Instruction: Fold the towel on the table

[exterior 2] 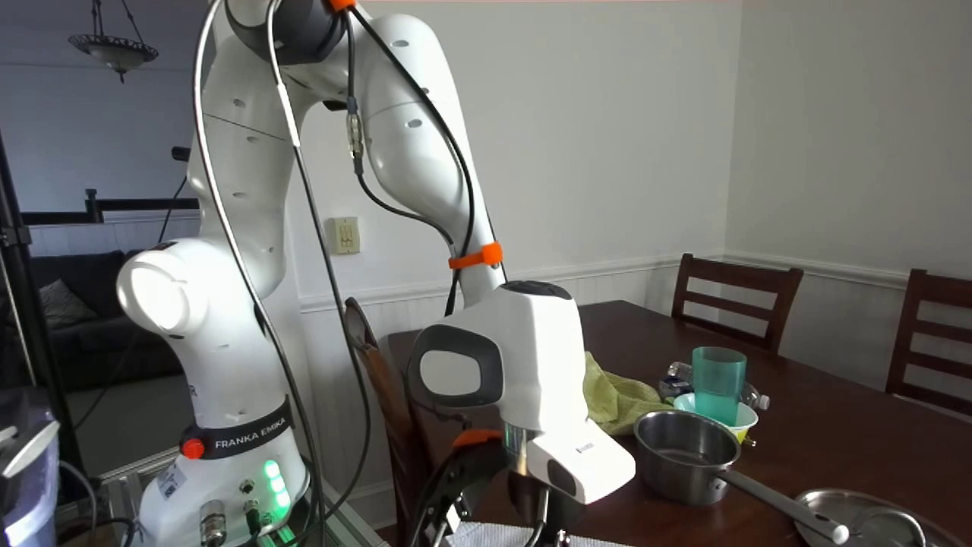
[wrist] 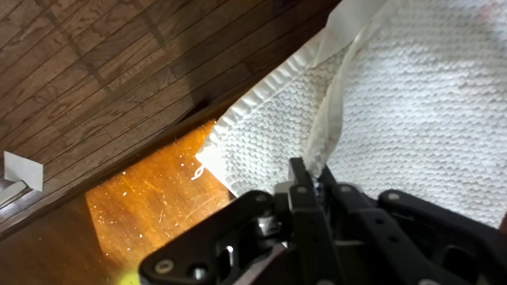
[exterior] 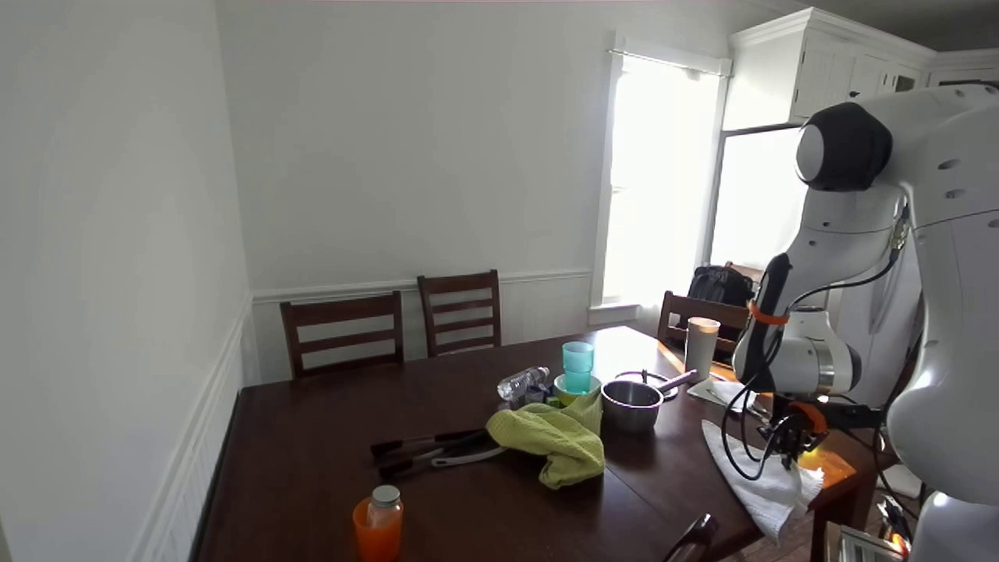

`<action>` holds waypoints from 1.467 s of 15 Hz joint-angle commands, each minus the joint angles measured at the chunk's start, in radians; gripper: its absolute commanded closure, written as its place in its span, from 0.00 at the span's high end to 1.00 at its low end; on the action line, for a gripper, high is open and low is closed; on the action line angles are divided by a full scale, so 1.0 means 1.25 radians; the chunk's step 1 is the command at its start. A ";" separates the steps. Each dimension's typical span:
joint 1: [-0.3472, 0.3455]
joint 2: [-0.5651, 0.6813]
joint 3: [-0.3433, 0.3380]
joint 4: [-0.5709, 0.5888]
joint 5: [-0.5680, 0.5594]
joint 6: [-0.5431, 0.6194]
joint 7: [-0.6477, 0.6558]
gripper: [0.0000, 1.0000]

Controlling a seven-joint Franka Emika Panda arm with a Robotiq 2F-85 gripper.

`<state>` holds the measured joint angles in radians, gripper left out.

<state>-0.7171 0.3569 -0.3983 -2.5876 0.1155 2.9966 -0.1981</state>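
Note:
A white knitted towel lies at the table's edge near the robot, part of it hanging over. It fills the right half of the wrist view, and a strip of it shows low in an exterior view. My gripper is shut on a pinched, raised fold of this towel, away from its corner. The rest of the towel lies spread on both sides of the fingers. In an exterior view, my gripper is low over the towel; in the remaining view the wrist mostly hides it.
A steel pot with a long handle, teal cups, a bottle and a yellow-green cloth over utensils stand mid-table. A tall tumbler is beyond the towel. An orange cup stands nearer the camera. A chair top touches the near edge.

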 commanded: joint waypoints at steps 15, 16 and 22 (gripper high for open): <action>-0.020 0.021 -0.005 0.031 -0.042 0.056 0.023 0.63; -0.018 0.022 -0.009 0.033 -0.044 0.057 0.024 0.71; -0.020 0.008 0.047 0.034 -0.008 0.002 0.065 1.00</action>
<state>-0.7471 0.3706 -0.3707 -2.5531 0.0915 3.0440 -0.1612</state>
